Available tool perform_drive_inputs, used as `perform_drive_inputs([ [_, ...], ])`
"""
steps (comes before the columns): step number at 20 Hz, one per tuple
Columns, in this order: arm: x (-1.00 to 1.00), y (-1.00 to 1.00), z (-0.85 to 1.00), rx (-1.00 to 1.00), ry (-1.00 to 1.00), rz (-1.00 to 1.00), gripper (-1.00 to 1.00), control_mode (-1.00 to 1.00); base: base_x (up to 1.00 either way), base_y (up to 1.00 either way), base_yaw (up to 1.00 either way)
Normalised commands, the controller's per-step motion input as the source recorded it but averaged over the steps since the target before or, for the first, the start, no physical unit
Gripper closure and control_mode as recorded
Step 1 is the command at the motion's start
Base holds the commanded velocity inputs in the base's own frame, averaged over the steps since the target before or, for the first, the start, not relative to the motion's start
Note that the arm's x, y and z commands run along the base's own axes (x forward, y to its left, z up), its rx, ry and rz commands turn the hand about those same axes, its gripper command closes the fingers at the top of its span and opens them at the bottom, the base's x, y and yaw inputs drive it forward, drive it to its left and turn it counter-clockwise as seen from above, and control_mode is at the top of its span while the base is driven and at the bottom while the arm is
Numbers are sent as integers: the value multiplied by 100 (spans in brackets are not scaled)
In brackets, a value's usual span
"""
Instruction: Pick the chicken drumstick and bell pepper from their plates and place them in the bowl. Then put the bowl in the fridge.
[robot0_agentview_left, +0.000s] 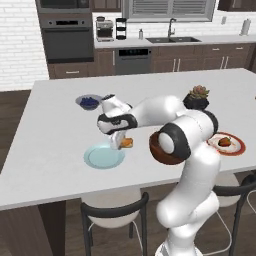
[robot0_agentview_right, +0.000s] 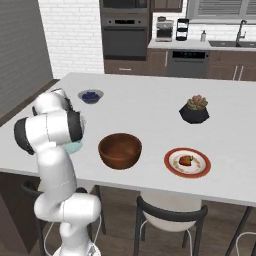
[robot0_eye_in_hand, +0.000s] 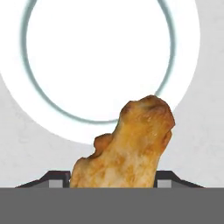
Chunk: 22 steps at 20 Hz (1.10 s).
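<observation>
My gripper (robot0_agentview_left: 120, 143) is shut on the chicken drumstick (robot0_agentview_left: 127, 144), holding it just above the right edge of the light blue plate (robot0_agentview_left: 103, 157). In the hand view the golden drumstick (robot0_eye_in_hand: 127, 148) rises between the fingertips (robot0_eye_in_hand: 57, 177), with the plate (robot0_eye_in_hand: 96, 61) bare below it. The dark wooden bowl (robot0_agentview_right: 120, 150) stands to the right of the plate, partly behind my arm in the left base view (robot0_agentview_left: 156, 150). The red bell pepper (robot0_agentview_right: 186, 160) lies on the white plate with a red-brown rim (robot0_agentview_right: 202, 170), further right.
A small grey bowl of blue berries (robot0_agentview_left: 89, 102) sits behind the light blue plate. A dark plant pot (robot0_agentview_right: 194, 111) stands behind the rimmed plate. Stools (robot0_agentview_left: 112, 212) stand at the island's near edge. Oven and sink cabinets line the back wall.
</observation>
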Motion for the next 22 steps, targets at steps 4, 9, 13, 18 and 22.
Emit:
perform_drive_inputs([
  [4, -77, -82, 100, 5, -6, 0, 100, -100, 0, 0, 0],
  [9, -72, -100, 63, 4, -11, 0, 100, -100, 0, 0, 0],
  [13, -41, -100, 39, 1, -14, 0, 100, -100, 0, 0, 0],
  [18, 6, -100, 37, 2, -3, 0, 100, -100, 0, 0, 0],
  [22, 47, -84, 7, 4, 10, 0, 100, -100, 0, 0, 0],
])
